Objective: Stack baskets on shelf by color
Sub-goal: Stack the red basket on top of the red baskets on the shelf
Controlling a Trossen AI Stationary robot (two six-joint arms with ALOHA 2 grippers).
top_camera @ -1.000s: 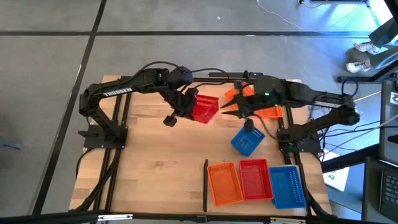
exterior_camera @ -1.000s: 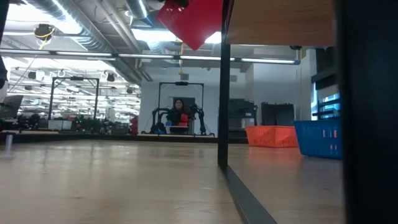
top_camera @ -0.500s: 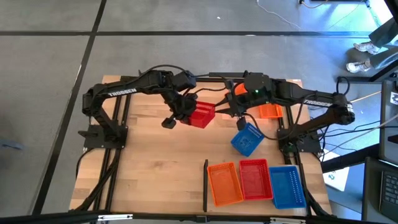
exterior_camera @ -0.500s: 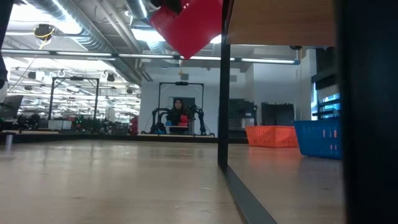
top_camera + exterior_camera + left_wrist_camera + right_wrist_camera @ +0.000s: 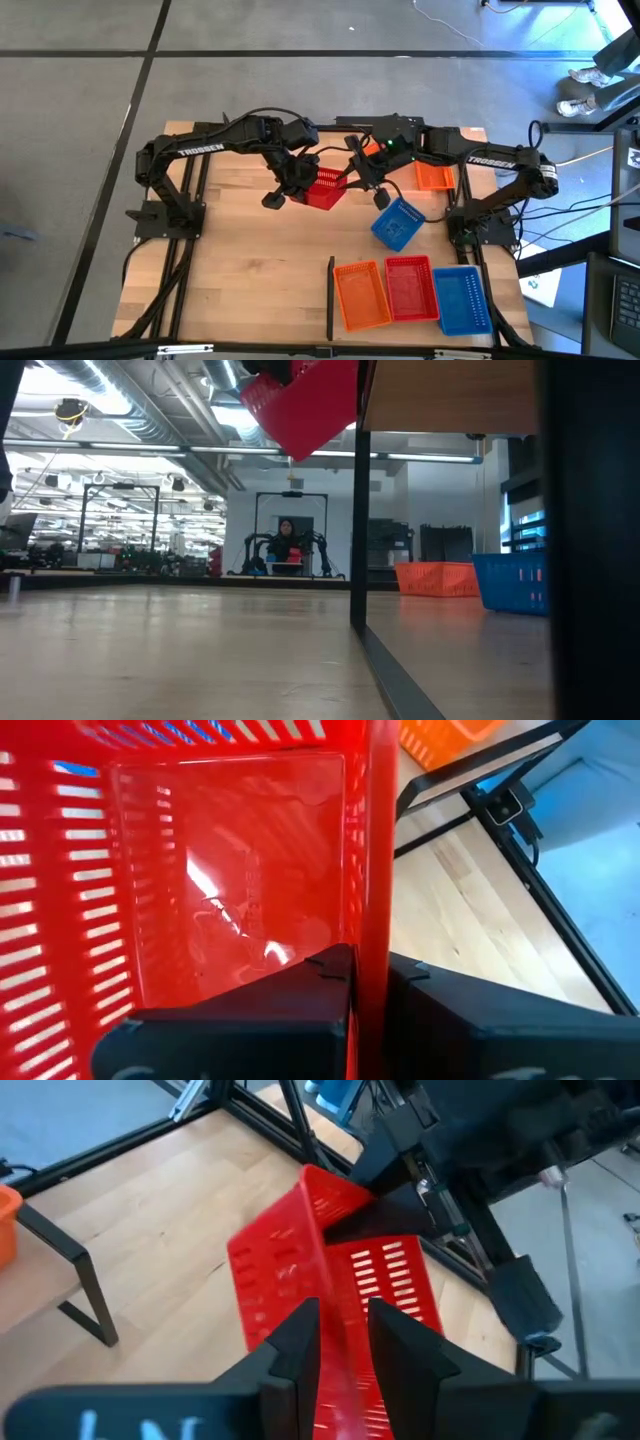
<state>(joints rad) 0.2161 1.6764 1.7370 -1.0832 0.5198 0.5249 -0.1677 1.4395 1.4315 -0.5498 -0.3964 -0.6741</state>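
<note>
While a red basket (image 5: 324, 188) hangs tilted in the air above the far middle of the table (image 5: 240, 270), the left gripper (image 5: 298, 184) pinches one of its walls and the right gripper (image 5: 358, 172) straddles its opposite rim, though whether those fingers press it is unclear. Just beside it lies a tilted blue basket (image 5: 397, 223), an orange basket (image 5: 434, 177) sits farther back, and orange (image 5: 361, 295), red (image 5: 408, 289) and blue (image 5: 460, 299) baskets stand side by side at the near edge, next to the shelf's black leg frame (image 5: 330, 297).

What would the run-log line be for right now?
left hand: shut on red basket, airborne | right hand: straddling its rim | shelf: three baskets in row
</note>
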